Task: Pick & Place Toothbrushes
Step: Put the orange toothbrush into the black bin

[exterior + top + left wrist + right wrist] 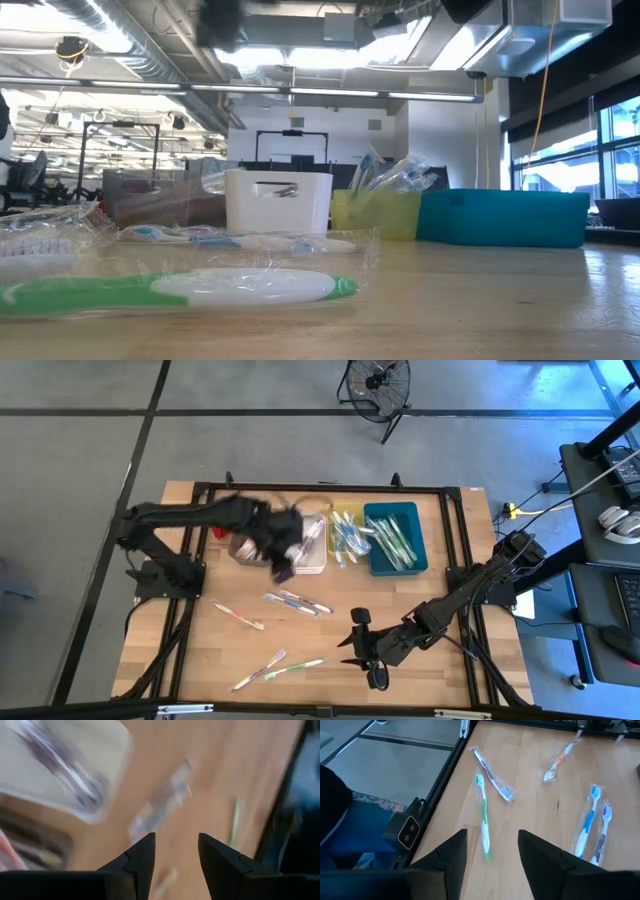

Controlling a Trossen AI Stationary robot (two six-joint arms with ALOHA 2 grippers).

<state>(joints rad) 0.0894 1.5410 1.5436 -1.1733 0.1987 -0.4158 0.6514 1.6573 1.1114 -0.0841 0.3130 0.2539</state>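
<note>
Several wrapped toothbrushes lie flat on the wooden table: an orange one (240, 615), a pair (298, 602), and two near the near edge (260, 670), one of them green (296, 667). More of them fill the white (312, 542), yellow (345, 530) and teal (395, 538) bins. My left gripper (283, 565) hovers open at the white bin's near edge, blurred, with nothing between its fingers (176, 851). My right gripper (352, 650) is open over the table's near right part. In its wrist view (492, 850) the green toothbrush (483, 815) lies just ahead of it.
A grey bin (243, 547) sits left of the white one, with a small red object (218, 532) beside it. Black frame rails (200, 560) border the table. In the low view the green wrapped toothbrush (180, 290) lies close to the camera.
</note>
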